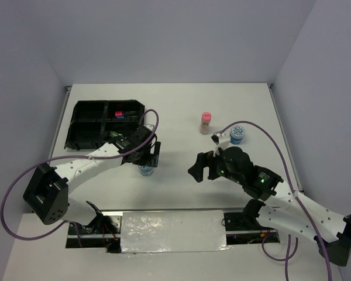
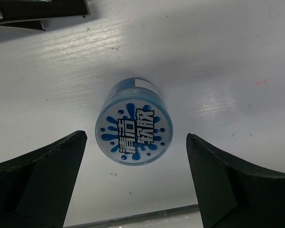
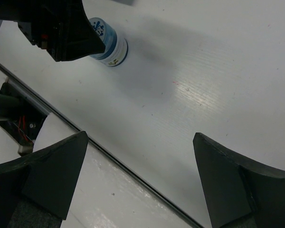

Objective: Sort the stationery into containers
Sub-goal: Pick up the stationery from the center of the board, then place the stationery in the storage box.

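The left hand [image 2: 135,142] hovered over a round blue-and-white tin [image 2: 133,126] that stood on the white counter [image 2: 218,57]. Its two black fingers were spread wide, one on each side of the tin, and the wrist view showed a clear gap between each finger and the tin. From above, the hand covered most of that tin, so only a sliver of its blue side showed below the fingers. The right wrist view caught the same tin near its top edge, the lid half hidden behind the left hand's black body.

The right hand [image 3: 138,142] hung over bare counter with its fingers apart and nothing between them; their lower parts ran off the bottom of the frame.

The black tray [image 1: 85,132] lay at the far left of the counter, just beyond the left hand. A small pink piece [image 1: 119,112] and a blue piece [image 1: 122,116] sat side by side in one far compartment, too small to identify. A pink-capped bottle [image 1: 206,123] stood upright near the middle, with a second tin [image 1: 237,133] near it on the right.
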You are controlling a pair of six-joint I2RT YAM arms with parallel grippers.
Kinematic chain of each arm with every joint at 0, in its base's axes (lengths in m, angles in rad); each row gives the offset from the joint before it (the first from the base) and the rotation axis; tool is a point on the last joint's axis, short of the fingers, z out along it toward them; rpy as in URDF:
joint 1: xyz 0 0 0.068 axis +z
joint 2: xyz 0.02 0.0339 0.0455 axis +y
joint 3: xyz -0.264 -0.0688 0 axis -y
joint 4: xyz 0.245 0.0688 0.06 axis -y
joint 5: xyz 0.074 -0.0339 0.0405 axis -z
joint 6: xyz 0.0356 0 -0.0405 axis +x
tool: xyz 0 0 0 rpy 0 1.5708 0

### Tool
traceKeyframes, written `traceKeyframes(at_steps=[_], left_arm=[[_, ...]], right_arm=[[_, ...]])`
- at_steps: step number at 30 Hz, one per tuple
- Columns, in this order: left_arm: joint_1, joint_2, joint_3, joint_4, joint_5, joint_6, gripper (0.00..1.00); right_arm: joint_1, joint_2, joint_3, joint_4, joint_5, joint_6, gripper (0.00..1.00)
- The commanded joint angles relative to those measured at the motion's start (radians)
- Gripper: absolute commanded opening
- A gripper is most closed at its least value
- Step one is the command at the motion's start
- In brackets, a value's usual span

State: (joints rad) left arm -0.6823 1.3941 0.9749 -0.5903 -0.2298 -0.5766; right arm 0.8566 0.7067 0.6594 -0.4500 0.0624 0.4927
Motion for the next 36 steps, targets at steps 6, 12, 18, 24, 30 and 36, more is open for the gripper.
traceKeyframes(at_steps=[6,12,18,24,30,36], left_arm=[[-0.005,0.059,-0.010,0.024,-0.063,-0.003,0.99],[-0.003,0.086,0.008,0.038,-0.055,0.003,0.78],[-0.005,0.068,0.041,0.011,-0.040,0.003,0.00],[0.110,0.000,0.257,-0.129,-0.132,0.007,0.00],[0.464,0.054,0.513,-0.134,-0.059,0.000,0.00],[0.650,0.316,0.794,-0.134,-0.146,-0.055,0.00]], right_arm=[[-0.002,-0.032,-0.006,0.014,-0.007,-0.019,1.00],[-0.002,-0.046,-0.015,0.016,-0.003,-0.022,1.00],[-0.002,-0.069,-0.006,-0.004,0.022,-0.032,1.00],[-0.004,-0.079,-0.007,0.007,0.034,-0.042,1.00],[-0.002,-0.078,-0.036,0.033,0.031,-0.043,1.00],[-0.004,-0.079,-0.050,0.067,-0.004,-0.059,1.00]])
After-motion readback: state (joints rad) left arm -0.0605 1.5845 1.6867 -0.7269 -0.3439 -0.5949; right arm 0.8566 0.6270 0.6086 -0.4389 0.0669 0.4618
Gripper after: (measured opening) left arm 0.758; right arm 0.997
